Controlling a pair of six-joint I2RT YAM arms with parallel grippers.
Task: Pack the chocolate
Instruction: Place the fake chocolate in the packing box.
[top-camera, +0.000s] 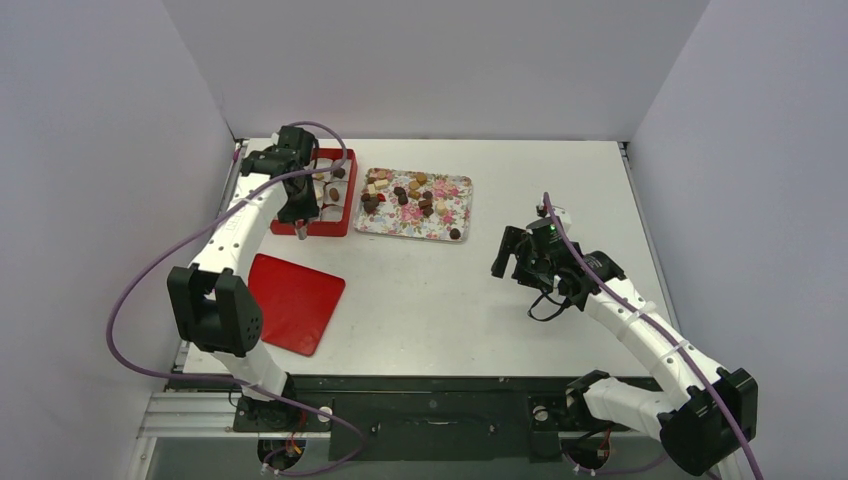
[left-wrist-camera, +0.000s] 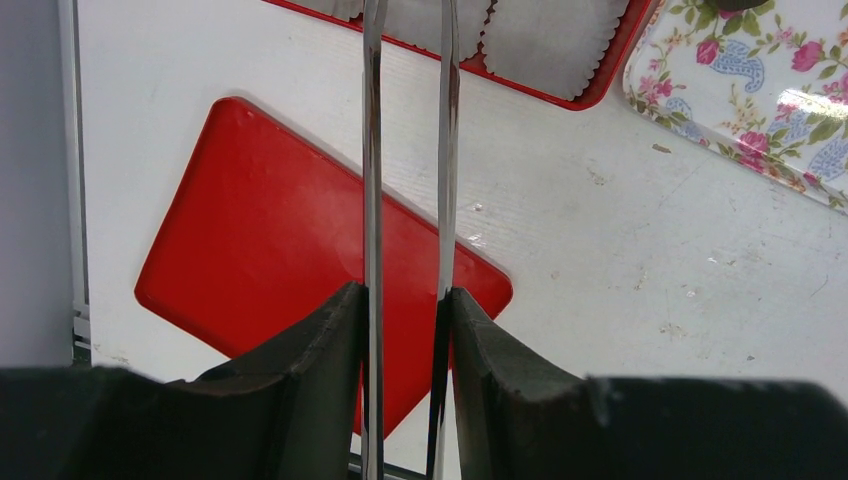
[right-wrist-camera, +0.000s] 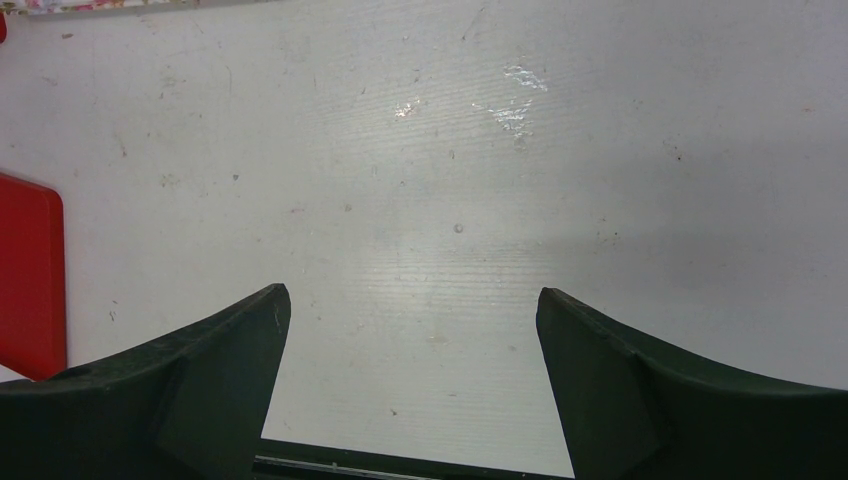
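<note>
Several small pieces of chocolate, brown, cream and reddish, lie on a flower-print tray. A red box with white paper cups stands left of the tray and holds a few pieces. My left gripper hangs over the box's near end. In the left wrist view this gripper is shut on metal tweezers, whose two blades stand slightly apart; their tips are cut off at the top edge. My right gripper is open over bare table, right of the tray, nothing between its fingers.
A flat red lid lies on the table near the left arm, and it also shows under the tweezers and at the left edge of the right wrist view. The tray's corner lies right of the box. Grey walls enclose the table.
</note>
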